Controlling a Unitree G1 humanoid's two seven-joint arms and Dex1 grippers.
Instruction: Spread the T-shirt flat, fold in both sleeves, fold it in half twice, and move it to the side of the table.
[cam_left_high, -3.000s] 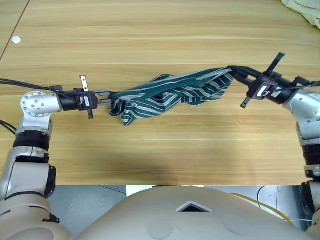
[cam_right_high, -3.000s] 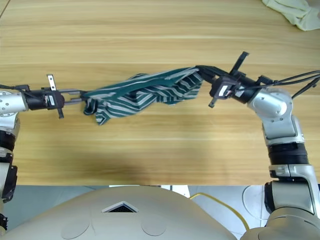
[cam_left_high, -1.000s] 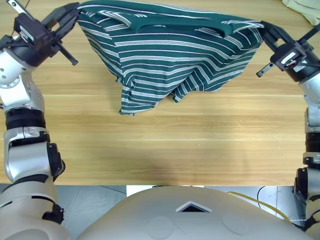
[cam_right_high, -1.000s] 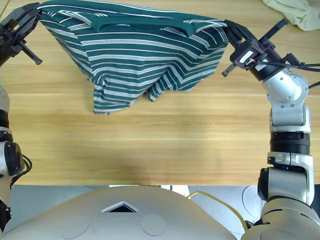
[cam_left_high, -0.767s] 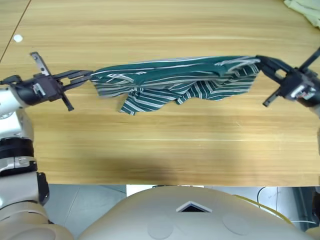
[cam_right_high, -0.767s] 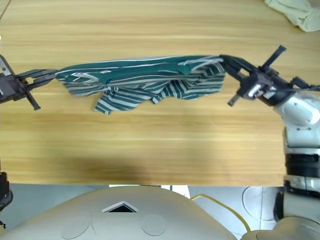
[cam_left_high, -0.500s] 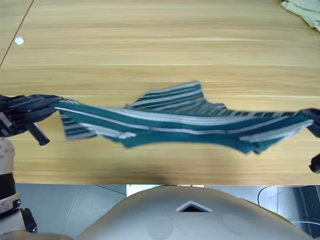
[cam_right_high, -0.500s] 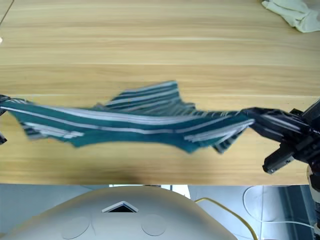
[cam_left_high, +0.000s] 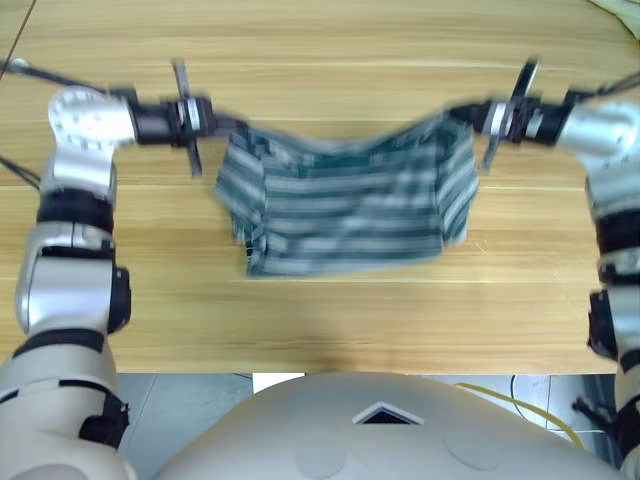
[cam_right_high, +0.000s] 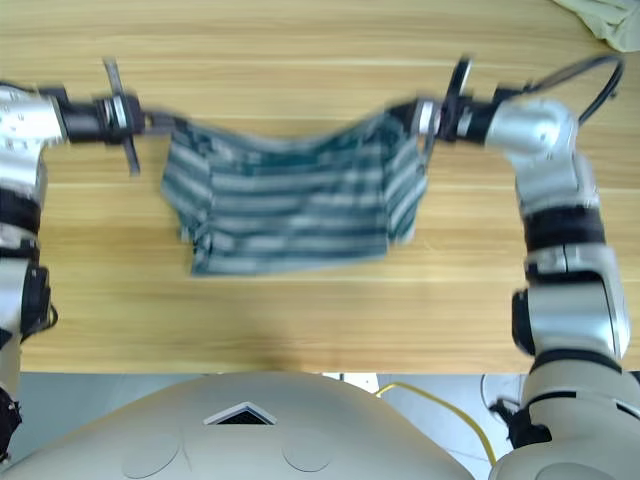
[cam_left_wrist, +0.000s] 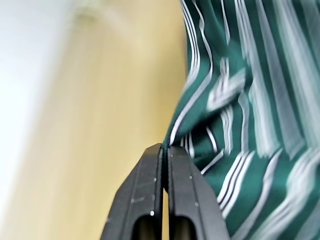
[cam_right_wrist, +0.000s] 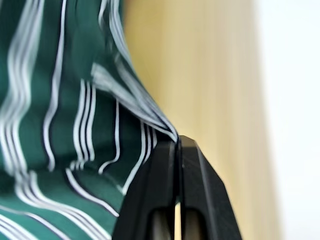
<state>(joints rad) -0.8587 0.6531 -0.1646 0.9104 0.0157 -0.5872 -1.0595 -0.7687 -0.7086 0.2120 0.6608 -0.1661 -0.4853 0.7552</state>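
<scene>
The green T-shirt (cam_left_high: 340, 205) with white stripes hangs between my two grippers over the middle of the wooden table (cam_left_high: 320, 310), its top edge sagging and its lower part draping down toward me. My left gripper (cam_left_high: 228, 124) is shut on the shirt's left top corner. My right gripper (cam_left_high: 452, 113) is shut on the right top corner. In the left wrist view the black fingers (cam_left_wrist: 150, 195) pinch the striped cloth (cam_left_wrist: 240, 125). The right wrist view has the fingers (cam_right_wrist: 165, 195) closed on a fold of the cloth (cam_right_wrist: 65, 115).
A pale crumpled cloth (cam_right_high: 610, 20) lies at the table's far right corner. The table's near edge (cam_left_high: 320, 372) runs just in front of me, with bare wood around the shirt.
Both grippers swung away from me. The shirt, stretched into a flat band half a second ago, now hangs open between them.
</scene>
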